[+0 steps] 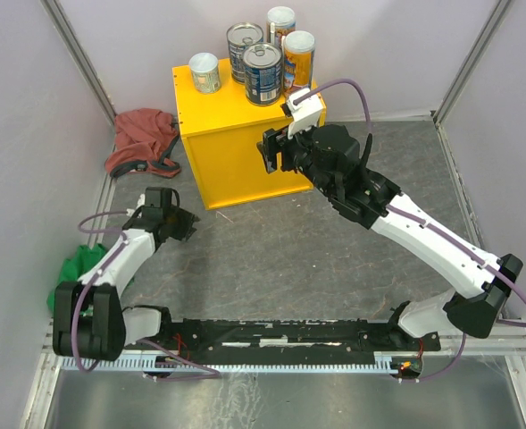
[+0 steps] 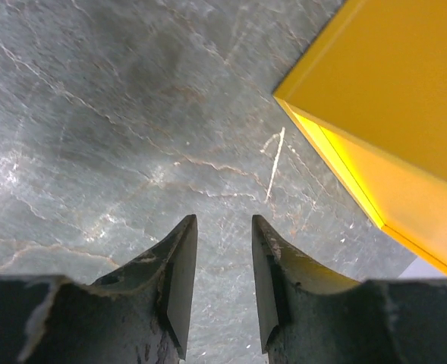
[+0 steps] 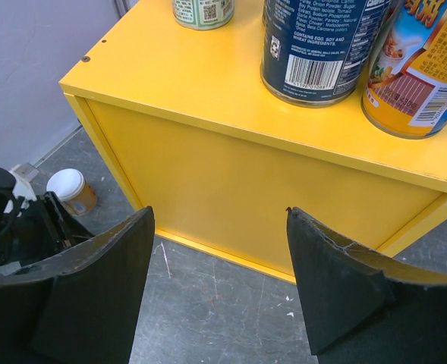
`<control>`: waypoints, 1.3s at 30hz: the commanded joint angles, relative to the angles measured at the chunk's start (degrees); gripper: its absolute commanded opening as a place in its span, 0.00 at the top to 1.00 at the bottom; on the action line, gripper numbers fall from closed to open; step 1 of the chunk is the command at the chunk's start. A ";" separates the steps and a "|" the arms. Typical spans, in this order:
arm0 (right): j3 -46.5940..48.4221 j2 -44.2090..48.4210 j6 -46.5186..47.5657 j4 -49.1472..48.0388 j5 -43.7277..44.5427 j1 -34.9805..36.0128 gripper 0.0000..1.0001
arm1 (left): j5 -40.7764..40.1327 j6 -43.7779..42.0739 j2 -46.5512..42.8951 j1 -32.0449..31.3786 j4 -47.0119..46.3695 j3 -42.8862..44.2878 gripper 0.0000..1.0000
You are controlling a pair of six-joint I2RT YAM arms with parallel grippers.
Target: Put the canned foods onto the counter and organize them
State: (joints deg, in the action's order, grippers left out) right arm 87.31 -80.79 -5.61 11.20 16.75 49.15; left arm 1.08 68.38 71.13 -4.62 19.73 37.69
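Observation:
The yellow counter (image 1: 231,147) carries several cans: a short white-lidded can (image 1: 204,71), two silver-topped tins (image 1: 244,46) (image 1: 263,73) and two orange-labelled cans (image 1: 280,24) (image 1: 299,56). My right gripper (image 1: 270,150) is open and empty, held in front of the counter's front face (image 3: 231,178), below the blue-labelled tin (image 3: 322,45) and an orange can (image 3: 417,68). Another short white-lidded can (image 3: 70,189) stands on the floor left of the counter, beside my left arm. My left gripper (image 2: 223,224) is open a little and empty, low over the grey floor near the counter's corner (image 2: 390,106).
A red cloth (image 1: 142,138) lies on the floor left of the counter by the wall. A green cloth (image 1: 79,268) lies at the left wall near my left arm's base. White walls close in on both sides and at the back.

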 commanded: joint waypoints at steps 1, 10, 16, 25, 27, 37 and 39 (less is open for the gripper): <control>0.29 2.07 -0.58 -1.71 0.10 0.59 0.22 | -10.10 -3.32 -7.98 -1.36 2.84 4.60 0.57; 1.71 0.90 -0.84 -1.69 -1.28 1.29 0.22 | -33.04 -0.67 -7.30 -0.50 11.21 15.26 0.34; 0.71 1.75 -0.82 -2.02 -1.50 1.28 0.22 | -32.03 4.00 -0.99 7.40 10.86 16.79 0.29; -0.16 1.63 -0.58 -3.18 -2.08 1.28 0.22 | -26.59 0.65 7.48 17.10 8.46 22.05 0.24; -0.31 1.52 -0.43 -3.43 -2.08 1.30 0.22 | -24.96 -0.44 8.78 18.04 6.34 22.16 0.23; -0.81 0.95 0.87 -4.08 -1.25 1.30 0.21 | -10.65 -11.31 19.63 22.28 -0.50 23.31 0.23; -0.78 0.80 1.09 -4.06 -1.12 1.30 0.21 | -9.02 -13.48 20.56 22.53 -1.33 23.47 0.23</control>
State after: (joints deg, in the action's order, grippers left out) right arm 86.59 -80.55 -5.72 10.28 15.27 50.15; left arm -13.58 62.63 90.67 17.28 22.94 58.72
